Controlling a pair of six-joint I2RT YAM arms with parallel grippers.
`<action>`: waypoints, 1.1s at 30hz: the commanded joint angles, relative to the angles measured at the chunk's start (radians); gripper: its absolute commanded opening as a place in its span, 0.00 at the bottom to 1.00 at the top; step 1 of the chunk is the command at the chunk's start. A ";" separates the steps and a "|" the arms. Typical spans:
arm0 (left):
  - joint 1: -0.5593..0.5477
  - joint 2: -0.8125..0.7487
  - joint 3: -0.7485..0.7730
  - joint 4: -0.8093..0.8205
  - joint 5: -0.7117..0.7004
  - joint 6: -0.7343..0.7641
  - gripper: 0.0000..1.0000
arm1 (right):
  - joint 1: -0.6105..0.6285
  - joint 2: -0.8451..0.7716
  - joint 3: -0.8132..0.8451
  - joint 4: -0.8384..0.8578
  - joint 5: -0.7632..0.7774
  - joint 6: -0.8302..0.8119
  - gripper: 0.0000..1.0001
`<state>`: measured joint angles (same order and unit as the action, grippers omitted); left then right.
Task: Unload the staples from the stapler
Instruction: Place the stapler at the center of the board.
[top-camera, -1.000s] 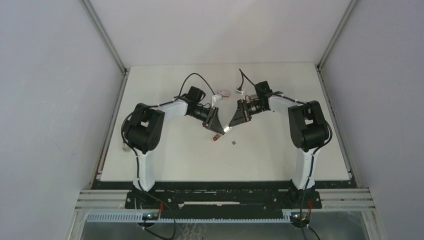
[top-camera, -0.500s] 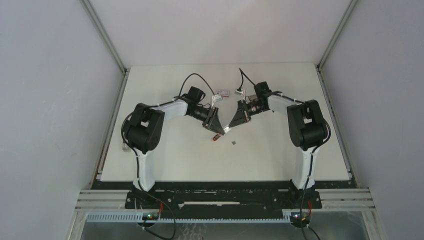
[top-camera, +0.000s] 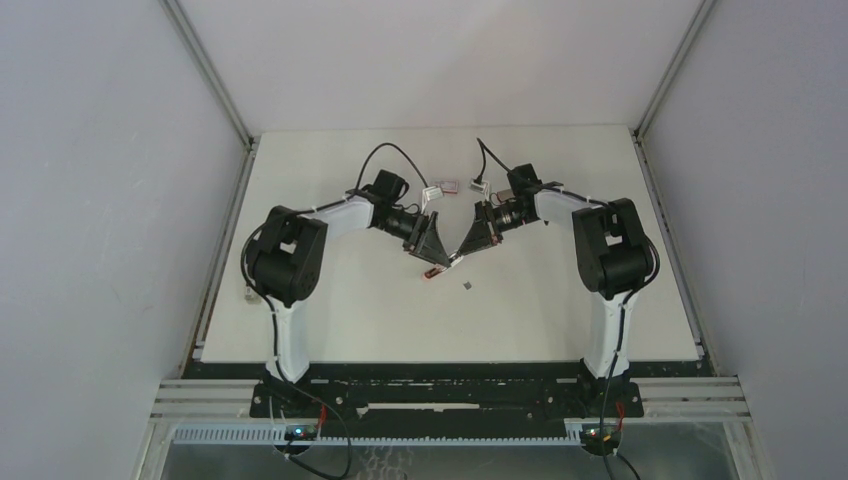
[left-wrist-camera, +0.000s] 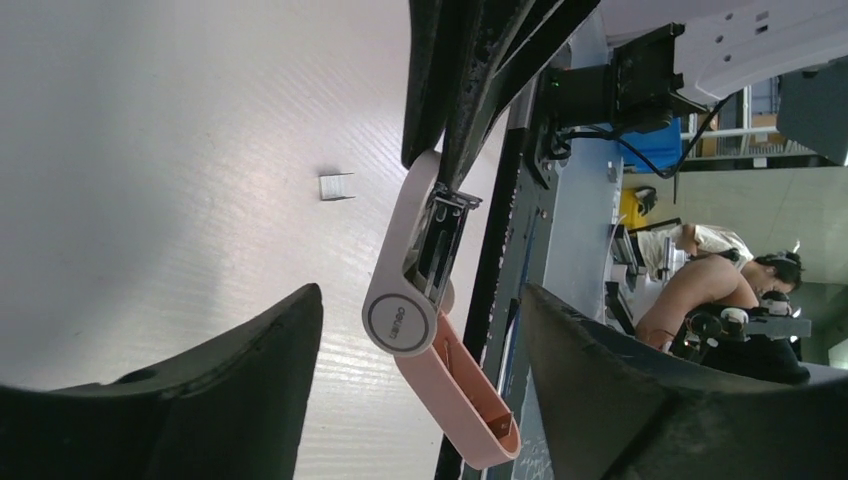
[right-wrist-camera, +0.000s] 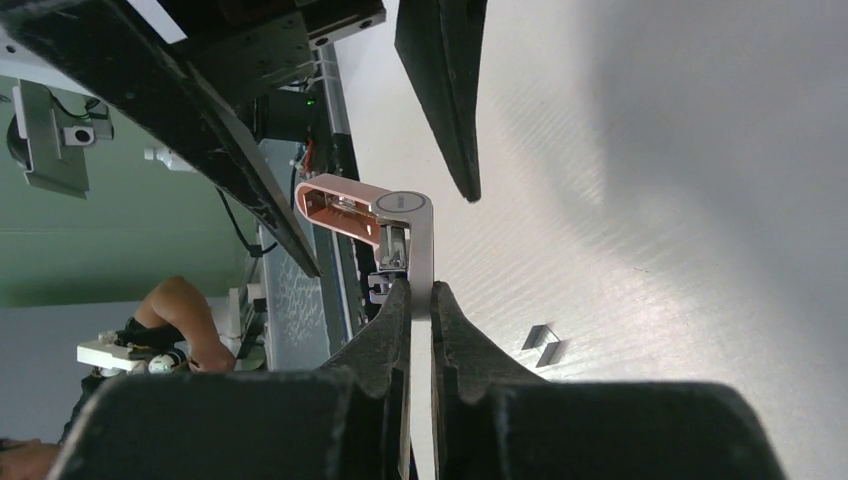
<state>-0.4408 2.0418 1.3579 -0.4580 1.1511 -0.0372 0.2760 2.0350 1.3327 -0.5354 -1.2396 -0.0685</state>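
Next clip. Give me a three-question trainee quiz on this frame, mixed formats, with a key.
1. True or false: the left gripper is clamped on the stapler.
2. What holds the stapler? A) left gripper B) right gripper C) nothing, it lies flat
3. Fill in: a loose block of staples lies on the ____.
Key: 1 false, its jaws stand open on either side of the stapler without touching it; 2 B; 3 table.

Left gripper (left-wrist-camera: 422, 295) gapes wide, right gripper (right-wrist-camera: 418, 292) is pinched closed, tips converging
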 joint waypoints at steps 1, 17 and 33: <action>0.024 -0.062 0.072 -0.035 -0.049 0.046 0.81 | -0.003 0.014 0.036 0.036 0.037 0.060 0.00; 0.010 -0.177 0.123 -0.147 -0.552 0.230 0.92 | 0.002 0.054 0.036 0.165 0.217 0.300 0.00; -0.093 -0.188 0.104 -0.132 -0.650 0.278 0.92 | 0.008 0.101 0.030 0.215 0.303 0.346 0.01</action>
<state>-0.5156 1.9091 1.4384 -0.5983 0.5266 0.2085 0.2829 2.1181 1.3327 -0.3527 -0.9569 0.2600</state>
